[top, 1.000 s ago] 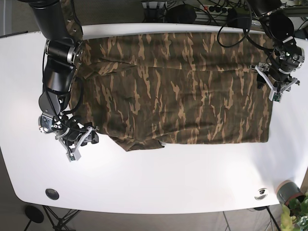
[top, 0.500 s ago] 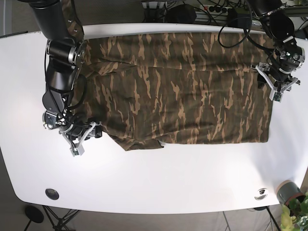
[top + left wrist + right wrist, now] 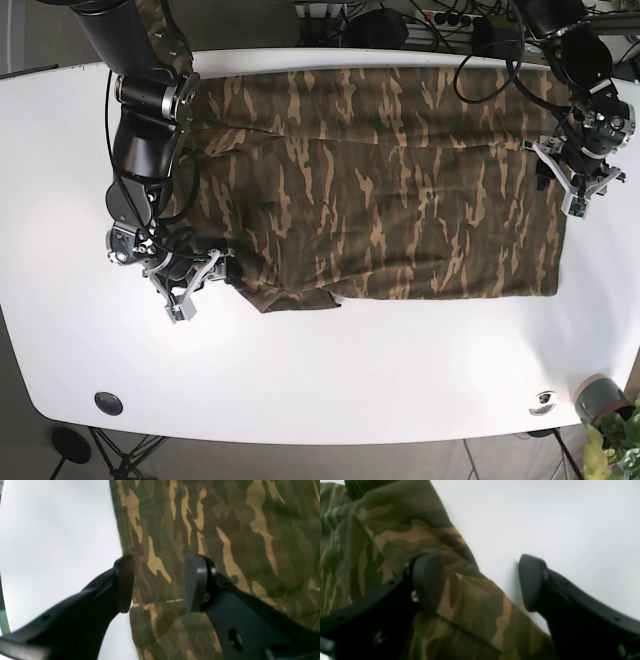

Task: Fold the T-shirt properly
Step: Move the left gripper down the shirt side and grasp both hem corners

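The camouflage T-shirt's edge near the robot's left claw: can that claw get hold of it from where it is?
Probably yes. The left claw is open and straddles the hemmed edge of the T-shirt, one finger over the white table, the other over cloth. Nothing lies between them.

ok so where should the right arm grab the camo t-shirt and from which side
Probably at the sleeve edge lying on the white table. The right pincer is open and already straddles that border of the T-shirt, one finger over cloth, the other over bare table. The fabric lies flat and thin there, so coming down from above and closing across the edge from the table side looks best.
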